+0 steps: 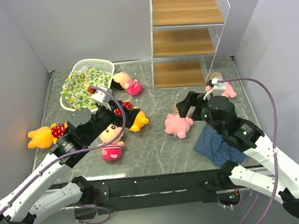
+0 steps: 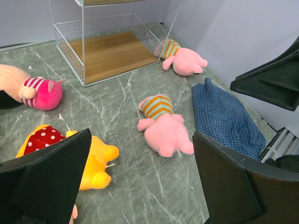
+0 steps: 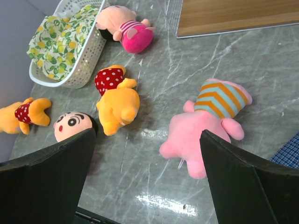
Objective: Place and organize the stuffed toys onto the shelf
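The right end effector point(image 3: 147, 132) hangs with its jaws spread as wide as they go and nothing between them, a sensible gape for a bulky soft toy. Just beyond it a pink piglet point(image 3: 205, 126) lies flat on the bench point(image 1: 153, 148), probably the easiest pick for that arm. The left end effector point(image 2: 141, 134) is likewise fully open and empty, hovering by a bear point(image 1: 134, 118) in a red spotted shirt, with a doll point(image 1: 111, 142) just beside the arm. Farther out, a second bear point(image 1: 43, 135) lies near the left edge, a second doll point(image 1: 127, 84) beside the white basket point(image 1: 92, 61), and a second piglet point(image 1: 227, 90) near the foot of the shelf point(image 1: 188, 42). All three shelf boards are bare, so no toy is placed yet. A blue plaid cloth point(image 1: 216, 145) lies under the right arm.
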